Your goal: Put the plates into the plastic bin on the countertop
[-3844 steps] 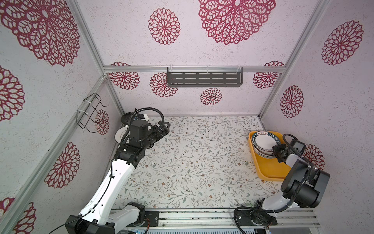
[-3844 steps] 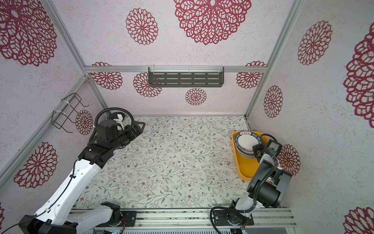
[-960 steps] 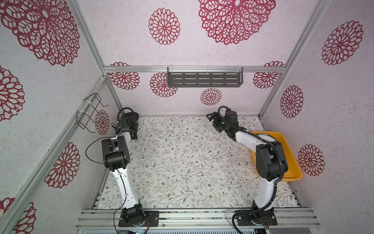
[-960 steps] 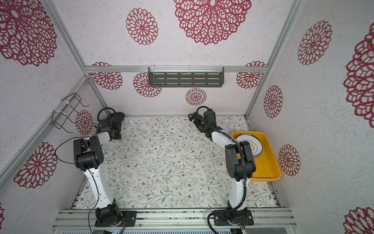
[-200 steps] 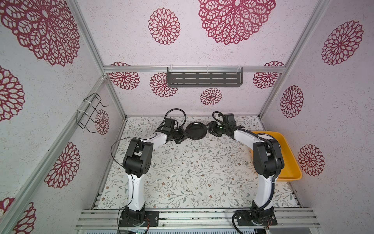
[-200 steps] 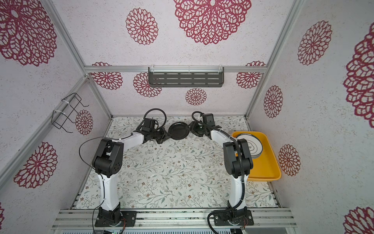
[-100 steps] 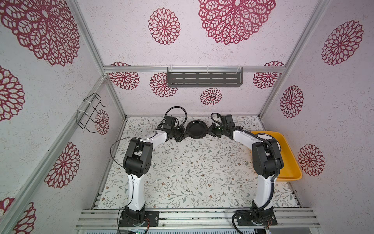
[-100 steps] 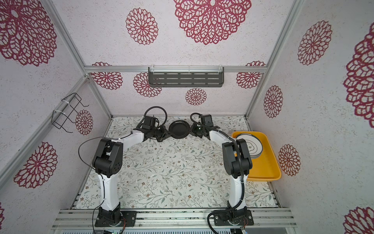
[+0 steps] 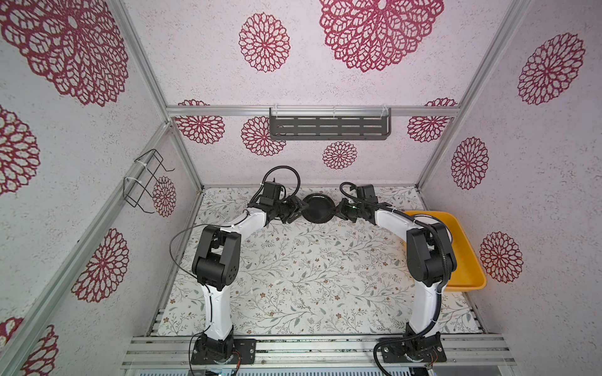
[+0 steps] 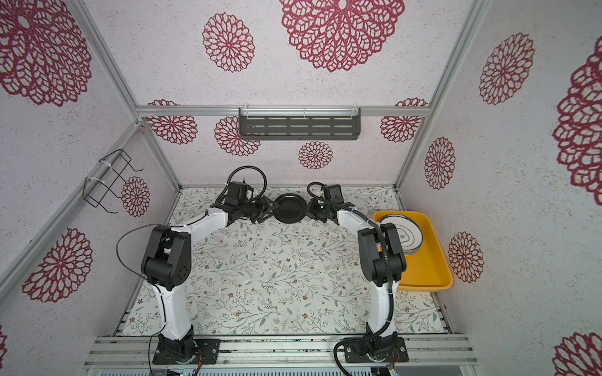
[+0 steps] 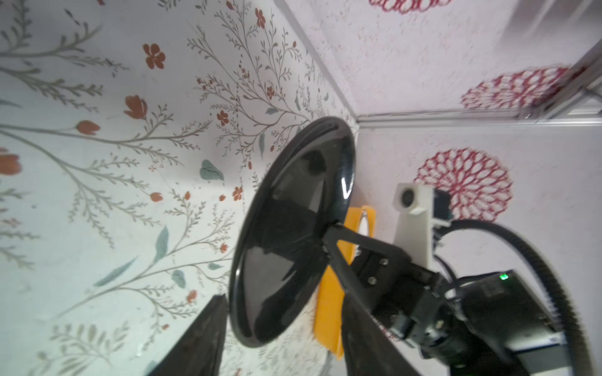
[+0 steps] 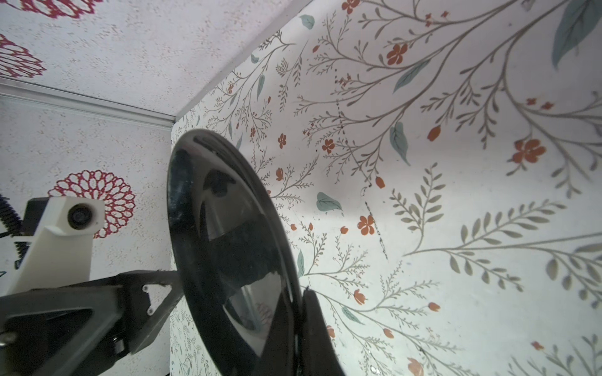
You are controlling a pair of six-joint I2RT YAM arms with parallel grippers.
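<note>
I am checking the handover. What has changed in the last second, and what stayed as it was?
The right end effector closed on the rim of the black plate; the left end effector then opened and let it go. The plate stayed raised between the arms, and the stacked plates stayed in the yellow bin.

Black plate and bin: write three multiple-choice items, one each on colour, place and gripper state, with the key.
1. The plastic bin is: A. grey B. white C. yellow-orange
2. The black plate is: A. inside the plastic bin B. between the left gripper and right gripper C. on the wall shelf
3. The right gripper is: A. shut on the black plate's rim B. open, clear of it C. out of view
Key: 1 C, its walls show it; 2 B, it sits between their facing fingertips; 3 A, a finger presses the rim in the left wrist view.
</note>
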